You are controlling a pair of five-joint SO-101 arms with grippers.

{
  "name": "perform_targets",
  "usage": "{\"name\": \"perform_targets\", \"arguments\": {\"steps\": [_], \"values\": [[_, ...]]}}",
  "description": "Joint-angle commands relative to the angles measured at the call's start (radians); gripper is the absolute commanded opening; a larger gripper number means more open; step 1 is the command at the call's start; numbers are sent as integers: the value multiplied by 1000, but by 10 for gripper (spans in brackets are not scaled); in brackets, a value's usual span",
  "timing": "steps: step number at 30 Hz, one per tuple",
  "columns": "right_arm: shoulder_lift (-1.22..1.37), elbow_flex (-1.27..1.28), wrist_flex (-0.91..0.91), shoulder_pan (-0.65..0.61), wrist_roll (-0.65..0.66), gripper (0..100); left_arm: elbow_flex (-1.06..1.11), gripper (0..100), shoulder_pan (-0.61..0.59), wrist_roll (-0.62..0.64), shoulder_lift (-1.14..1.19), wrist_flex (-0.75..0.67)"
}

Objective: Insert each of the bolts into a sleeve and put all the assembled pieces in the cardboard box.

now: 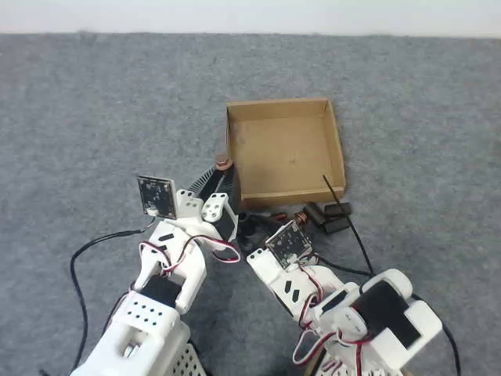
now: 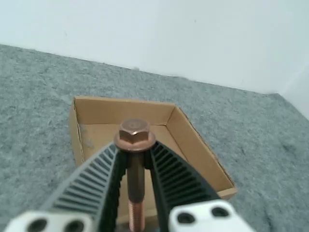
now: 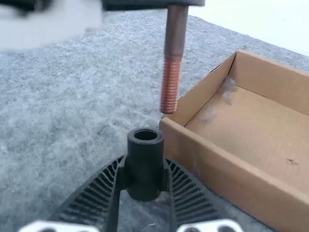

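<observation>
We see the copper-coloured hex-head bolt (image 2: pixel 134 140) hanging upright, threads down, pinched just under its head by the left gripper (image 2: pixel 135 151). The gripper's ribbed jaws are narrowed onto the shank.

The bolt's tip is above the black cylindrical sleeve (image 3: pixel 145 162) and apart from it. The sleeve stands upright, bore open to the top, clamped in the right gripper (image 3: pixel 144 168).

From the high view, the bolt sits off the 8 o'clock corner of the shallow open cardboard box (image 1: pixel 338 149), just outside its wall. The sleeve lies near 7 o'clock, beside the front wall.

Some loose bolts and black sleeves (image 1: pixel 325 211) lie against the box's 5 o'clock edge, and a thin black cable (image 1: pixel 352 223) crosses them.

The grey carpet (image 1: pixel 94 117) lies open from 9 to 3 o'clock, with a white wall (image 1: pixel 250 16) at 12. Both arms stretch in from 6 o'clock, the left one angled toward 1 o'clock and the right toward 11.
</observation>
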Motion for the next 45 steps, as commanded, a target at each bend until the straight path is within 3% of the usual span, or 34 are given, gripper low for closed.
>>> {"name": "perform_targets", "arguments": {"steps": [1,8,45], "values": [[-12,-41,-4,21,20,6,-74,12,5,14,-46,5],[-15,-41,-4,65,25,6,-77,11,49,-6,-46,80],[-16,-25,-67,91,20,6,-113,11,64,-14,-43,81]]}}
